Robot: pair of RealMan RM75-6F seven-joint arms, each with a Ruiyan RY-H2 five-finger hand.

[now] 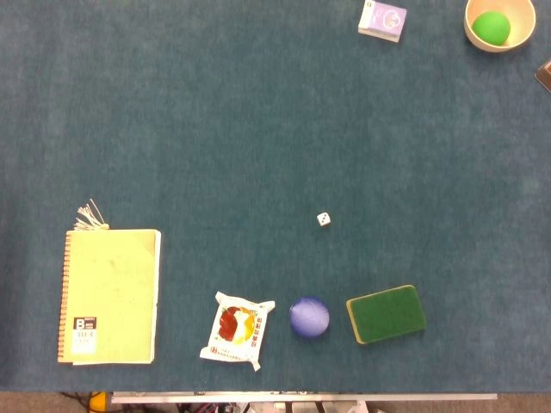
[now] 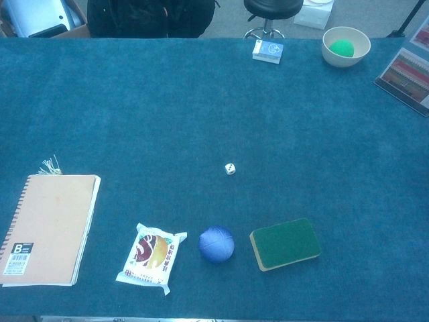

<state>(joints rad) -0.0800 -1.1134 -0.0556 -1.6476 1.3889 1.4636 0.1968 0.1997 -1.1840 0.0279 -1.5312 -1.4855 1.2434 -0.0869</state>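
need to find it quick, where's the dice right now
The dice lies alone near the table's middle in both views, beyond the blue ball and green sponge.

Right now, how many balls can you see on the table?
2. A blue ball lies near the front edge, between the snack packet and the green sponge. A green ball sits inside the bowl at the far right corner.

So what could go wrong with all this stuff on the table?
The blue ball is round and lies free between the snack packet and the green sponge, so a nudge could send it rolling. The dice is tiny and may be hard to pick up. The bowl sits near the far edge.
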